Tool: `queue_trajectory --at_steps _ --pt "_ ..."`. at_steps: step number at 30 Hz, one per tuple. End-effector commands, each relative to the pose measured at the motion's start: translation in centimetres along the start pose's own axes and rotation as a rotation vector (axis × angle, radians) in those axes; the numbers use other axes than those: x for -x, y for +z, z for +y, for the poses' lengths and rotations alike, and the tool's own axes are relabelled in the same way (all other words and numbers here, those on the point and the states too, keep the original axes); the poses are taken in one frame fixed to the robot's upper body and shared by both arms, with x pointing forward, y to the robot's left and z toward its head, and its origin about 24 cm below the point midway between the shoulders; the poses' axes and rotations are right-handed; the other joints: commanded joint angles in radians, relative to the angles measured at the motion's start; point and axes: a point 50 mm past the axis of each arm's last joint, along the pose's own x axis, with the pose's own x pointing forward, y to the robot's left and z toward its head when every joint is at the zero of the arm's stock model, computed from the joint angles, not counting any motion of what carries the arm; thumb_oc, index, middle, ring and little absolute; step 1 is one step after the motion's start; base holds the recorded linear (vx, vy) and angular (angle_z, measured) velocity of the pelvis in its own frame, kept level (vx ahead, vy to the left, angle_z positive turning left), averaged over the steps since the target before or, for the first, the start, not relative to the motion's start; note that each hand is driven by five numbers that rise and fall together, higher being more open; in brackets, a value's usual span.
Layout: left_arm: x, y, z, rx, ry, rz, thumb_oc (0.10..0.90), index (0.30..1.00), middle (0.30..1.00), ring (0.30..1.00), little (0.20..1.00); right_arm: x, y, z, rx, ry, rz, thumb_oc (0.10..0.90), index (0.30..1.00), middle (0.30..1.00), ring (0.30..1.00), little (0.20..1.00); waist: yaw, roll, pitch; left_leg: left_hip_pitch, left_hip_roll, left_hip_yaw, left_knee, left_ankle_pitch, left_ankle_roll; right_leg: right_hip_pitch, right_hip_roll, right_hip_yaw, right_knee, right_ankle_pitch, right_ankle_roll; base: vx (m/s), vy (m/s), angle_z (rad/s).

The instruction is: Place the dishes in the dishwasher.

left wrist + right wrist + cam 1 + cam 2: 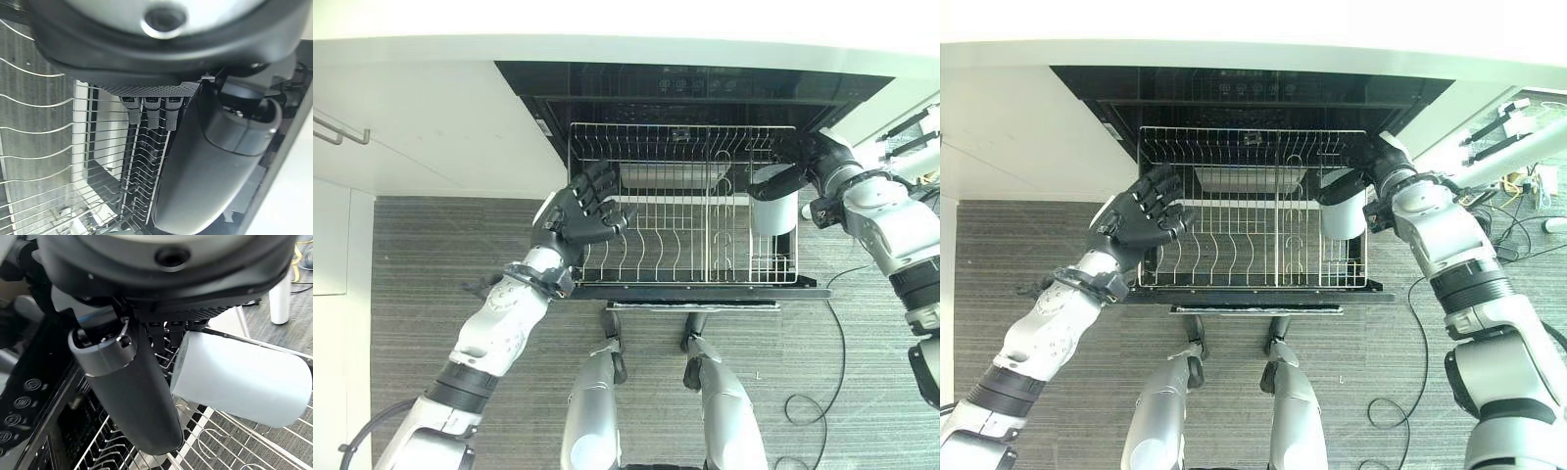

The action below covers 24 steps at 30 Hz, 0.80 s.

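Observation:
The dishwasher's wire rack (685, 128) is pulled out over its open door (695, 292), with no dishes among its tines. My right hand (800, 171) is shut on a white cup (773, 208) and holds it tilted just above the rack's right compartment; the right wrist view shows the cup (244, 382) between the thumb and the curled fingers. My left hand (576, 217) is at the rack's left side, open, its fingers (146, 110) and thumb (210, 171) stretched out above the wires.
White cabinet fronts (440, 127) flank the dishwasher, with a metal handle (337, 132) at the far left. The control panel (695, 86) sits under the white counter. Grey striped floor (421, 255) spreads out below.

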Motion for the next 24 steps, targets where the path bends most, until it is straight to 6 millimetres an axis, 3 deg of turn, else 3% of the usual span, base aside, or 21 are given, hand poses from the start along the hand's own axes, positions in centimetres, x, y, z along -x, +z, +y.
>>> queue_trajectory --at_steps 1,11,16,24 --pt "0.6 5.5 -2.3 -0.050 -0.136 -0.279 0.800 0.900 0.900 0.900 0.900 2.5 4.2 -5.0 0.136 -0.147 -0.147 0.800 0.900 0.900 0.900 0.900 -0.011 0.000 -0.023 0.051 -0.004 -0.083 0.033 -0.174 -0.059 0.033 -0.043 -0.005 0.141 -0.246 0.113 0.00 0.000 0.00" --pt "1.7 6.3 -2.4 -0.066 -0.143 -0.372 0.800 0.900 0.900 0.900 0.900 4.9 5.4 -4.5 0.085 -0.257 -0.321 0.800 0.900 0.900 0.900 0.900 -0.033 -0.015 -0.023 0.063 0.001 -0.074 0.033 -0.183 -0.055 0.043 -0.031 0.010 0.141 -0.249 0.114 0.00 0.006 -0.01" --pt "3.0 8.4 -2.6 -0.089 -0.162 -0.525 0.800 0.900 0.900 0.900 0.900 7.3 5.6 -4.7 -0.019 -0.367 -0.484 0.800 0.900 0.900 0.900 0.900 -0.051 -0.016 -0.024 0.073 0.003 -0.066 0.033 -0.192 -0.053 0.048 -0.027 0.020 0.141 -0.253 0.114 0.01 0.047 0.00" --pt "6.0 10.9 -3.5 -0.123 -0.146 -0.836 0.800 0.900 0.900 0.900 0.900 11.3 2.6 -0.2 -0.217 -0.428 -0.727 0.800 0.900 0.900 0.900 0.900 -0.076 0.010 -0.044 0.089 -0.006 -0.047 0.033 -0.210 -0.052 0.058 -0.041 0.034 0.141 -0.263 0.118 0.01 0.140 -0.06"
